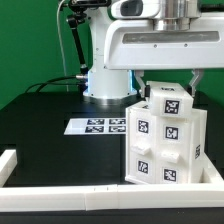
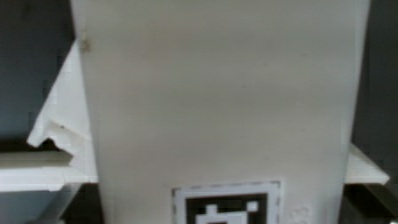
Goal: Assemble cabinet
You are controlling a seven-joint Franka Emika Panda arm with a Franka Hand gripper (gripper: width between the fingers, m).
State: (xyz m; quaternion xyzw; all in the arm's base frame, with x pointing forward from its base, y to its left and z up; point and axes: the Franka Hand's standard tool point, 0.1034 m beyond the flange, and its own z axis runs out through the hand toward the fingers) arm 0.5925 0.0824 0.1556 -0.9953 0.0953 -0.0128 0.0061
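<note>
Right now, white cabinet upright on black bench, at about 4 o'clock in exterior view, just behind long low white rail along the near edge. Black-and-white marker tags on front, side and top faces. Small block on cabinet top, tagged too. Tool directly above cabinet top, mostly hidden behind white arm housing; pinching the small block. Contact with small block clear. Marker board flat on bench at 9 o'clock from cabinet, near but apart. Arm base at 11 o'clock from cabinet, further back. Wrist view filled by a white panel with one tag at its edge, very close, blurred; dark fingers visible at bottom left and right.
</note>
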